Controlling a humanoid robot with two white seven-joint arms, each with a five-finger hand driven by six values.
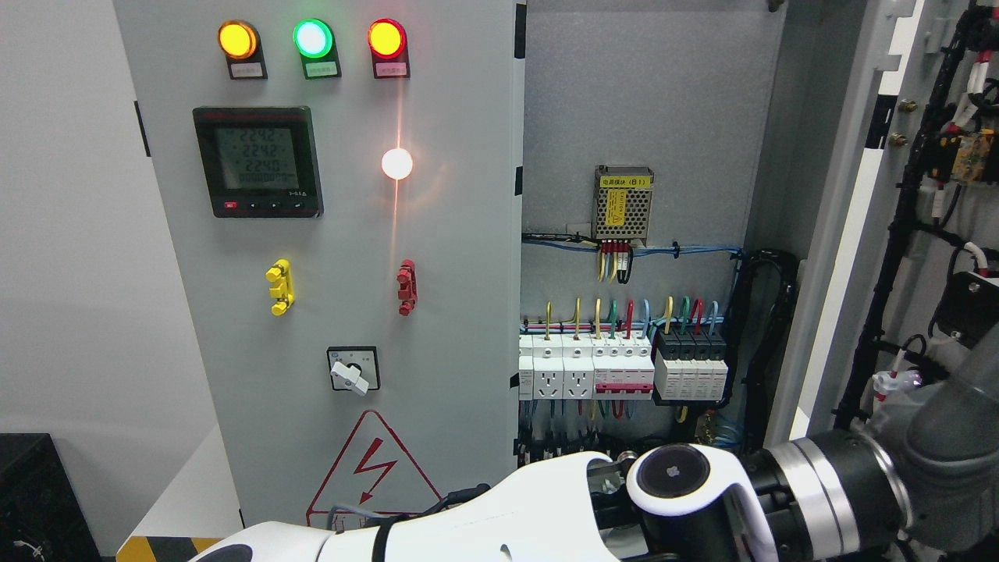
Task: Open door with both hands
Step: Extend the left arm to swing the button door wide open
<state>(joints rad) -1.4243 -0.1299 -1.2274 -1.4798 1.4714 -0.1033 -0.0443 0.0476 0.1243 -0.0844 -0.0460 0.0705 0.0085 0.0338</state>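
The right door [839, 234] is a tall steel panel on side hinges: stiff, fairly heavy, and free to swing in a smooth arc. Its painted face looks slippery, so the best hold, I judge, is along the free vertical edge or flat against the inner face, pushing outward. It already stands swung open at the right of the cabinet, edge-on, with black cable looms on its inner side. The left door [328, 234] is shut and fills the left half of the view, grey, carrying three lit lamps [312, 39], a meter [257, 161], yellow and red handles, a rotary switch [353, 369] and a shock-warning triangle. Between them the interior shows breakers [620, 363] and wiring. One arm crosses the bottom edge; neither hand is visible, so I cannot tell how the fingers stand.
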